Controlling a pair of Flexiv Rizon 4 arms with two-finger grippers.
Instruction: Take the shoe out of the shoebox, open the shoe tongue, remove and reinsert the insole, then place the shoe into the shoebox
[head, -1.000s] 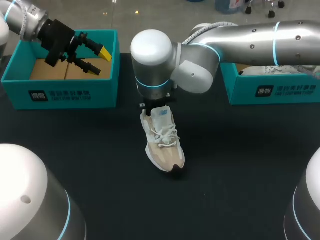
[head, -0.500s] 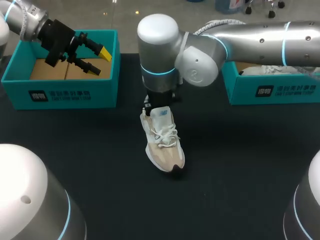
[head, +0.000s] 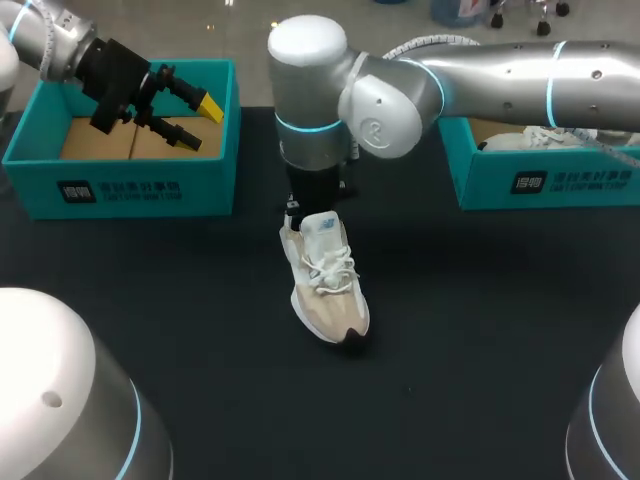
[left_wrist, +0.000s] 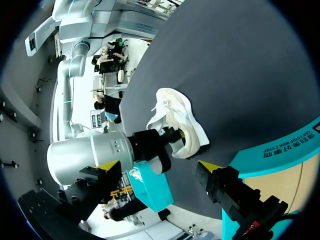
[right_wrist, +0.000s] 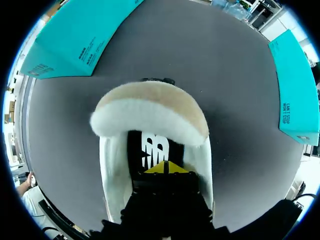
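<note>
A white and beige shoe (head: 325, 280) with white laces lies on the black table (head: 480, 330), heel toward the back. My right arm reaches past the middle, and its gripper (head: 297, 212) points down into the shoe's heel opening. In the right wrist view the gripper (right_wrist: 165, 169) is shut, its yellow tip inside the shoe just above the dark insole (right_wrist: 150, 145), with the padded heel collar ahead of it. I cannot tell whether it pinches the insole. My left gripper (head: 205, 125) hangs open and empty over the left shoebox (head: 120, 185); it sees the shoe (left_wrist: 177, 120) from afar.
A second teal shoebox (head: 560, 180) at the back right holds another white shoe (head: 560, 140). The left shoebox has a cardboard floor (head: 100, 140). My right arm's thick links (head: 400, 90) span the table's back above the shoe.
My right arm's wrist has lifted and turned a little, so more of its black gripper shows above the heel. The shoe and my left arm have stayed where they were.
</note>
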